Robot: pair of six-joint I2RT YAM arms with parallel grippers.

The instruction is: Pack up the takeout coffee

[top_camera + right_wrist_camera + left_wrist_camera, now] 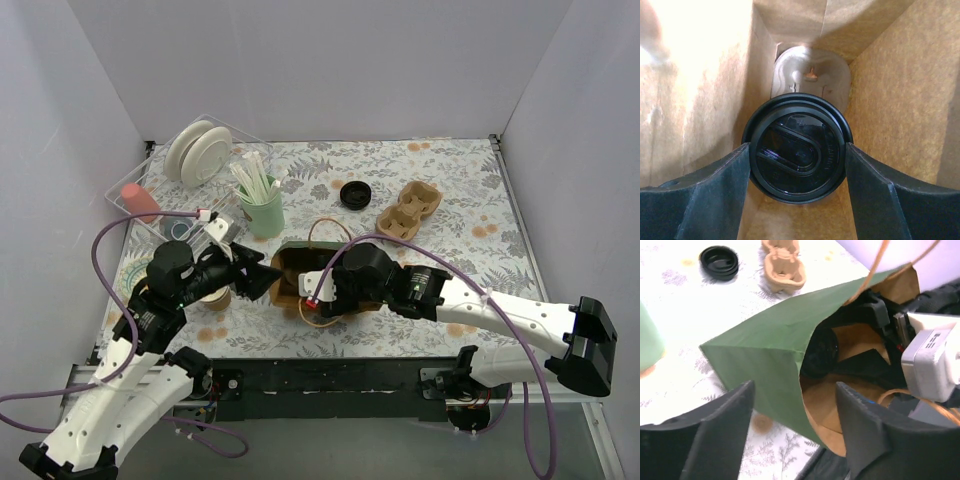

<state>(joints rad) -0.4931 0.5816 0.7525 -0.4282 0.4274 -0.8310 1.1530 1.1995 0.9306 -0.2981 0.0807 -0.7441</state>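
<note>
The takeout coffee shows in the right wrist view only as its black round lid [797,156], deep inside the paper bag [890,90]. My right gripper [797,146] is shut on it, one finger touching each side of the lid. The cup's body is hidden below the lid. From above, the green bag [288,268] stands mid-table with my right arm reaching into its mouth. My left gripper [794,390] is open at the bag's rim [805,405]; the green wall passes between its fingers untouched. It sits just left of the bag [262,278].
A pale moulded piece [810,75] lies at the bag's far end. On the table are a loose black lid [355,193], a pulp cup carrier [410,212], a mint-green cup of straws [262,210] and a clear tray [150,185] with white discs at the back left.
</note>
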